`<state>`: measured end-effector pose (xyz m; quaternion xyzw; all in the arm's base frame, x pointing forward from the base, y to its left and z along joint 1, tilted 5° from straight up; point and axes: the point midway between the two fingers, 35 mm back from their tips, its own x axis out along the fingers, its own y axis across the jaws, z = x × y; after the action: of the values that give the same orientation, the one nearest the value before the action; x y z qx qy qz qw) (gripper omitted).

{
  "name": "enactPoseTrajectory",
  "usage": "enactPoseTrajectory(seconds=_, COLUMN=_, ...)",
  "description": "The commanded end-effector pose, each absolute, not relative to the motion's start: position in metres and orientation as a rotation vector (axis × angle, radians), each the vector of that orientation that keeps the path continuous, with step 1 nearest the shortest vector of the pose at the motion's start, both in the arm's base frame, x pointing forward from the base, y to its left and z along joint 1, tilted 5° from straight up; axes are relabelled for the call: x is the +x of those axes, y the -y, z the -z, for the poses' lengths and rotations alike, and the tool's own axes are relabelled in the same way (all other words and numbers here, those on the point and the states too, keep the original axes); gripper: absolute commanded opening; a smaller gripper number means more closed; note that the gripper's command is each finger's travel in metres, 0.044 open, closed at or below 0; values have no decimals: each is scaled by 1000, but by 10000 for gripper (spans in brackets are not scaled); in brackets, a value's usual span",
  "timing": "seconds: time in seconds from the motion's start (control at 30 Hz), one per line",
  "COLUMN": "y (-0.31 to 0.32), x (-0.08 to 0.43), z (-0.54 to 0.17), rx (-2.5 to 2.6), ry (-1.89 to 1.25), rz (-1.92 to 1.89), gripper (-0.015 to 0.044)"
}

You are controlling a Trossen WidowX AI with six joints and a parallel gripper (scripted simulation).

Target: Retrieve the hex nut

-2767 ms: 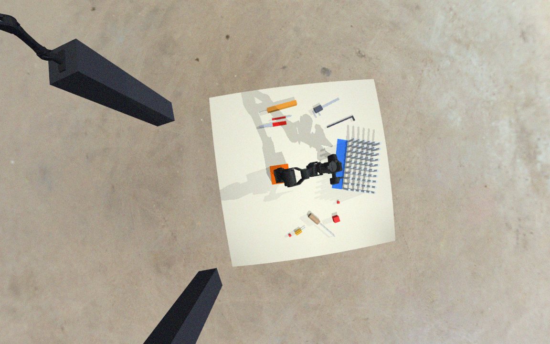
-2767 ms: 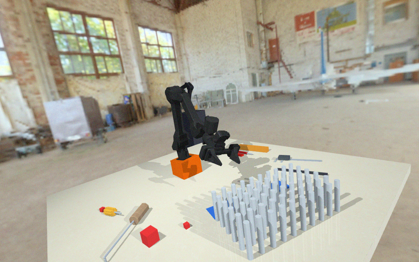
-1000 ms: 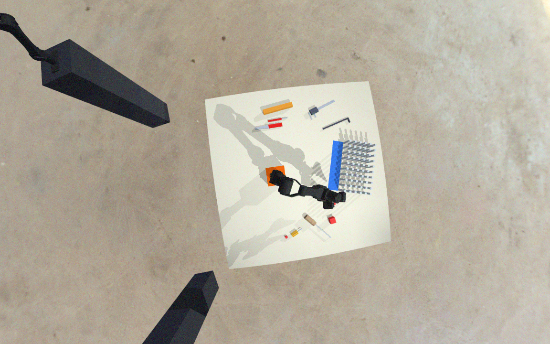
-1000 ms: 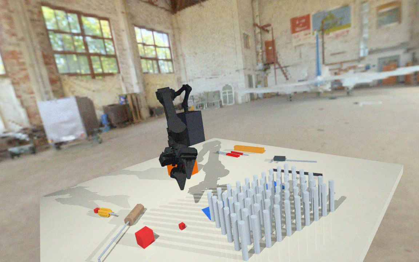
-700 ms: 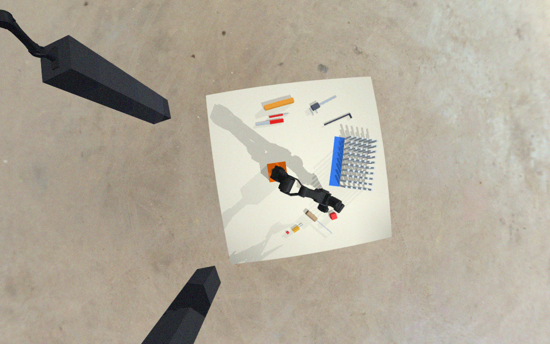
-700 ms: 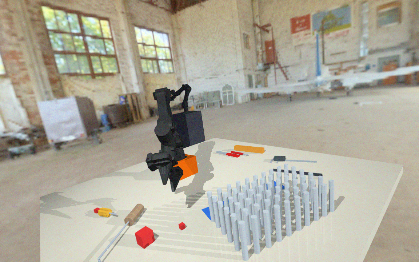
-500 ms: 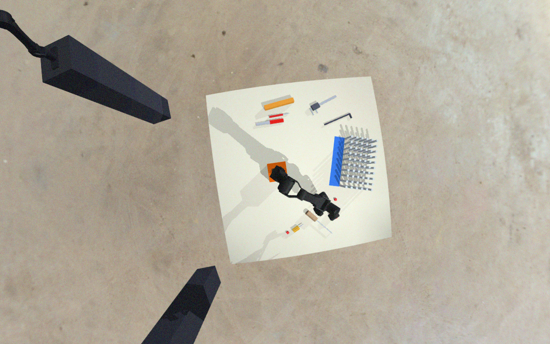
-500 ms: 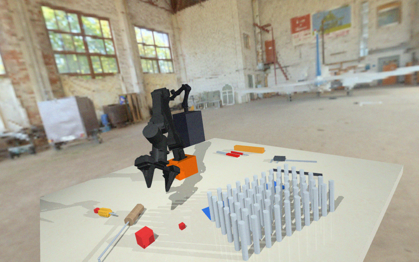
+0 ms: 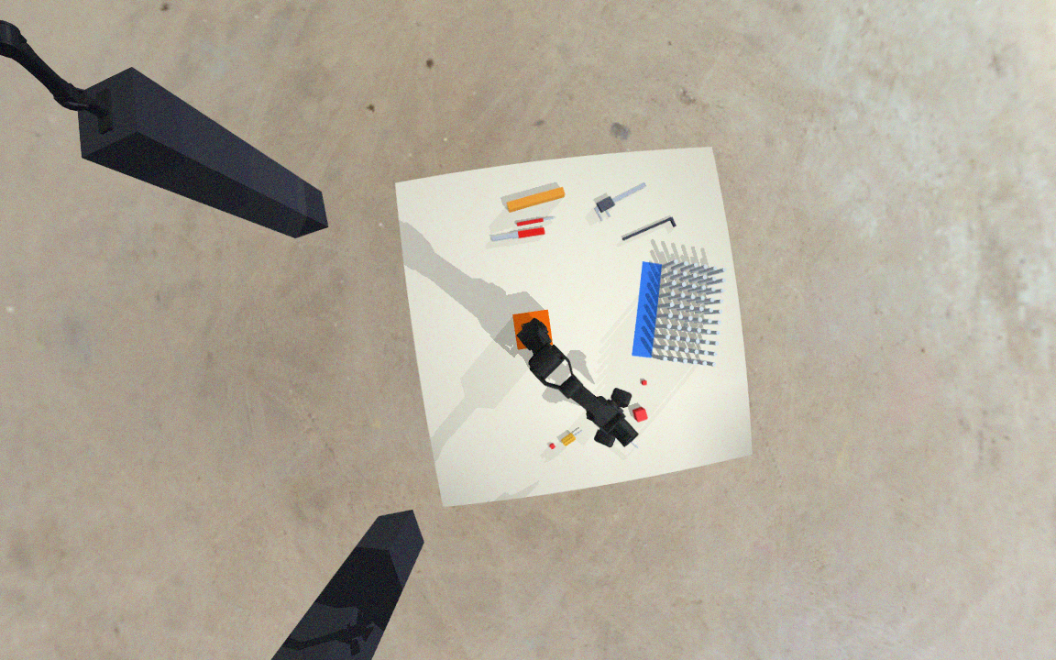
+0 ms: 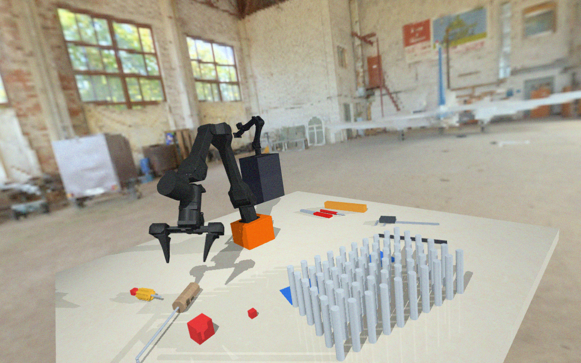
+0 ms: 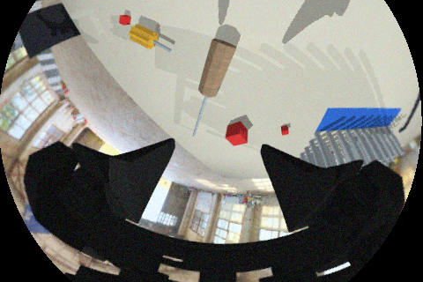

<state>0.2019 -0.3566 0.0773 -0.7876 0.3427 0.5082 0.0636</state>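
Note:
My gripper (image 10: 186, 261) (image 11: 218, 146) is open and empty, high above the table near the wooden-handled tool. That tool (image 10: 186, 298) (image 11: 217, 68) lies flat, its thin rod pointing away from the arm's base; in the top view the gripper hides most of it. Rows of upright grey metal spacers (image 9: 706, 362) (image 10: 385, 311) (image 11: 352, 145) stand behind the blue taped strip (image 9: 645, 328) (image 10: 286, 295) (image 11: 352, 119). A black L-shaped key (image 9: 646, 229) (image 10: 423, 240) lies beyond the field's far end. I cannot make out the nut among the spacers.
A red cube (image 9: 639, 413) (image 10: 200, 328) (image 11: 237, 134) and a smaller one (image 9: 643, 381) (image 10: 251, 312) (image 11: 285, 129) lie between tool and spacers. A yellow screwdriver (image 9: 567, 438) (image 10: 144, 294) (image 11: 143, 36) lies nearby. Calipers (image 9: 604, 203), an orange bar (image 9: 535, 199) and red-handled tools (image 9: 531, 232) lie farther off.

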Motion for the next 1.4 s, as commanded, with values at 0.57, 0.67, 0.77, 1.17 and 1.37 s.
enactPoseTrajectory(seconds=0.57, y=365, x=158, z=-25, rx=-2109, ry=-1174, rz=-1296, gripper=440)
enactPoseTrajectory(seconds=0.67, y=365, x=158, z=-25, rx=-2109, ry=-1174, rz=-1296, gripper=440)
enactPoseTrajectory(seconds=0.77, y=365, x=158, z=-25, rx=-2109, ry=-1174, rz=-1296, gripper=440)
enactPoseTrajectory(seconds=1.17, y=369, x=159, z=-25, rx=-2109, ry=-1174, rz=-1296, gripper=335)
enactPoseTrajectory(seconds=1.37, y=369, x=159, z=-25, rx=-2109, ry=-1174, rz=-1296, gripper=280)
